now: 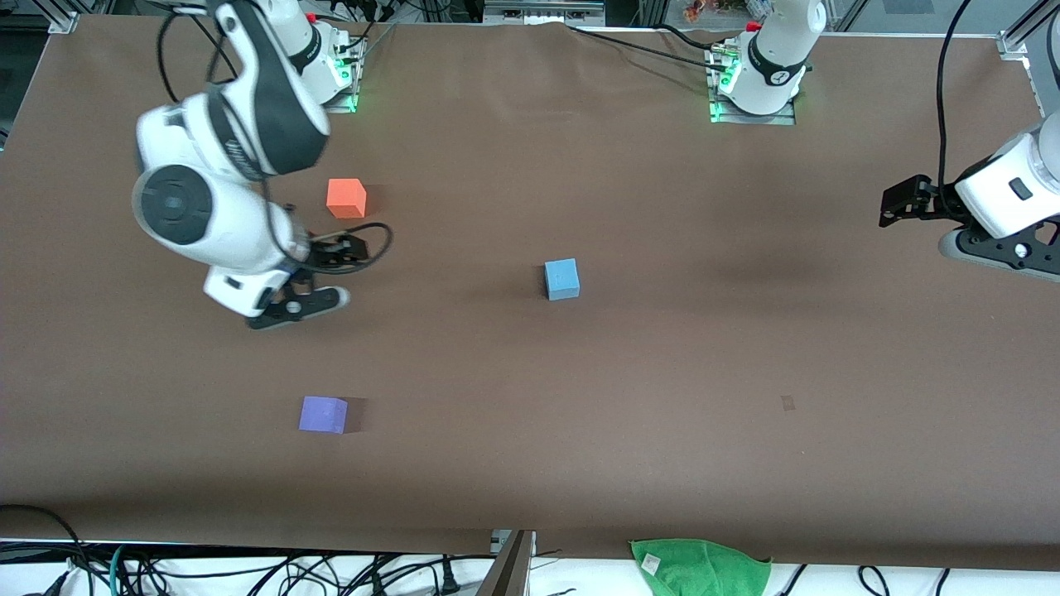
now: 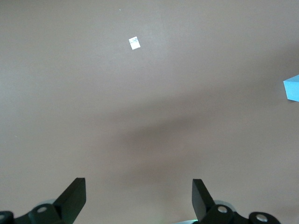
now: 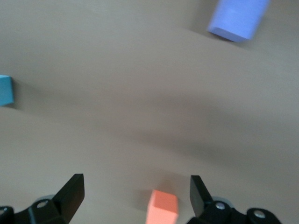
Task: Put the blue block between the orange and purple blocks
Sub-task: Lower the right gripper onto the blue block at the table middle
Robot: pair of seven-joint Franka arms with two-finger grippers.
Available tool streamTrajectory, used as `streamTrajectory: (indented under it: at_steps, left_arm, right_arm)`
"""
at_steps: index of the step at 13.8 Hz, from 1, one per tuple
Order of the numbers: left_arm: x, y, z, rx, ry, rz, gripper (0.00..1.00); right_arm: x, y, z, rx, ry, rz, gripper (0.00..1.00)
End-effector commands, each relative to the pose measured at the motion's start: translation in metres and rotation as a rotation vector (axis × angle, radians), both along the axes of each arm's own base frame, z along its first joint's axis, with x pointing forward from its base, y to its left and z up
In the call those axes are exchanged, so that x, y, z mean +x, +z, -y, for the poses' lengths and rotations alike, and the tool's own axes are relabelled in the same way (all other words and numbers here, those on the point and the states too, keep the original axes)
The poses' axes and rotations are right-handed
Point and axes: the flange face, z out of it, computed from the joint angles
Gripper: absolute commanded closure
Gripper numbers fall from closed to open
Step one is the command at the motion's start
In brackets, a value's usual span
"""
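Note:
The light blue block [image 1: 561,279] sits near the table's middle. The orange block [image 1: 345,199] lies toward the right arm's end, and the purple block [image 1: 323,414] lies nearer the front camera than it. My right gripper [image 1: 317,278] is open and empty over the table between the orange and purple blocks, close to the orange one. The right wrist view shows the orange block [image 3: 162,207] between my open fingers [image 3: 70,191], the purple block [image 3: 239,18] and the blue block [image 3: 5,90]. My left gripper [image 1: 932,223] waits open over the left arm's end; its view catches the blue block's edge [image 2: 292,87].
A green cloth [image 1: 700,567] lies at the table edge nearest the front camera. A small pale mark [image 1: 787,403] is on the brown table cover, also in the left wrist view [image 2: 134,43]. Cables hang below that edge.

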Motion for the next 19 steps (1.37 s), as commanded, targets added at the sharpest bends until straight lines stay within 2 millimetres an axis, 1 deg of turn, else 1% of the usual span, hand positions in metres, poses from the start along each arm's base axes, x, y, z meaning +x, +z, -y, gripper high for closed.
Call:
streamTrajectory:
  at_steps: [1,3,4,6,8,9,10,12,13,15,17,19]
  left_arm:
    - [-0.010,0.002,0.002,0.030,0.024,0.019,0.00]
    - [-0.011,0.000,-0.003,0.034,0.042,0.012,0.00]
    - [-0.011,0.002,-0.008,0.032,0.051,0.006,0.00]
    - [-0.012,0.002,-0.008,0.027,0.054,0.001,0.00]
    - [-0.013,0.000,-0.014,0.025,0.055,-0.021,0.00]
    - [-0.014,0.000,-0.015,0.025,0.057,-0.023,0.00]
    - [-0.015,0.001,-0.014,0.026,0.059,-0.026,0.00]
    - [-0.017,0.000,-0.014,0.027,0.056,-0.043,0.00]
    - [-0.017,0.000,-0.013,0.027,0.055,-0.043,0.00]
    - [-0.016,0.000,-0.014,0.026,0.053,-0.039,0.00]
    - [-0.016,0.001,-0.013,0.026,0.053,-0.035,0.00]
    - [-0.016,0.001,-0.011,0.026,0.053,-0.037,0.00]
  right_arm:
    - [-0.018,-0.034,-0.090,0.018,-0.133,0.035,0.00]
    - [-0.038,-0.058,-0.148,0.037,-0.213,0.077,0.00]
    - [-0.047,-0.070,-0.172,0.054,-0.255,0.097,0.00]
    - [-0.069,-0.094,-0.220,0.097,-0.290,0.137,0.00]
    - [-0.091,-0.122,-0.255,0.117,-0.293,0.157,0.00]
    - [-0.097,-0.131,-0.268,0.132,-0.297,0.172,0.00]
    - [-0.096,-0.137,-0.271,0.139,-0.305,0.181,0.00]
    - [-0.101,-0.144,-0.291,0.154,-0.322,0.187,0.00]
    - [-0.107,-0.151,-0.302,0.147,-0.322,0.198,0.00]
    - [-0.119,-0.170,-0.316,0.100,-0.299,0.248,0.00]
    - [-0.129,-0.184,-0.326,0.099,-0.263,0.285,0.00]
    - [-0.133,-0.195,-0.328,0.086,-0.247,0.294,0.00]
